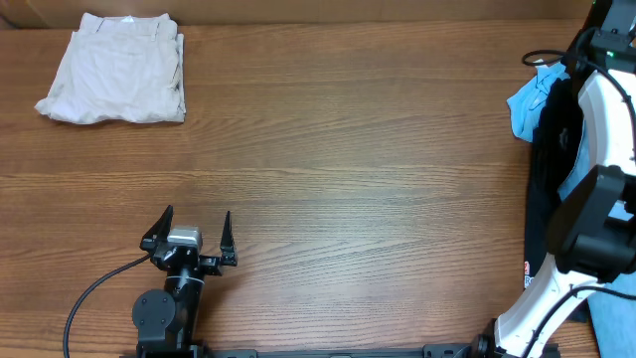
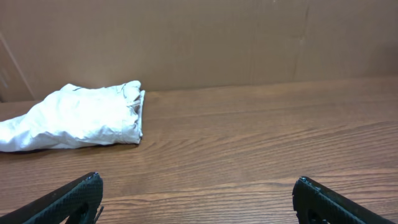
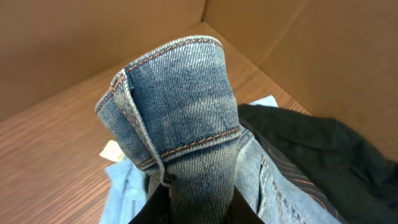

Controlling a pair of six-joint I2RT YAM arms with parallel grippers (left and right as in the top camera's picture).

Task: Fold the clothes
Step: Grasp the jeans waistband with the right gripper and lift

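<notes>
I judge the task to be early but under way. The right gripper (image 3: 198, 205) is closed on the jeans (image 3: 180, 106). Its jaws pinch a thick stitched fold of the light-blue denim, which stands up between them in the right wrist view. The rest of the jeans hangs down toward the heap at the right edge of the bench (image 1: 378, 169), where a black garment (image 3: 311, 149) and a small bright-blue cloth (image 1: 532, 99) also lie. From the overhead view I cannot tell how much of the jeans is lifted, because the right arm (image 1: 596, 199) covers that place.

The left gripper (image 1: 197, 217) waits near the front edge of the bench, on the left side. Its jaws are wide apart and hold nothing.

The cream trousers (image 1: 114, 70) lie in a neat folded pile at the far left corner, well apart from both grippers.

In my opinion nothing of the folding itself is done. The jeans are not yet on the free middle of the bench and not spread flat, and no fold is made. What is left is to bring them there, lay them out, and fold them, probably with both grippers.
</notes>
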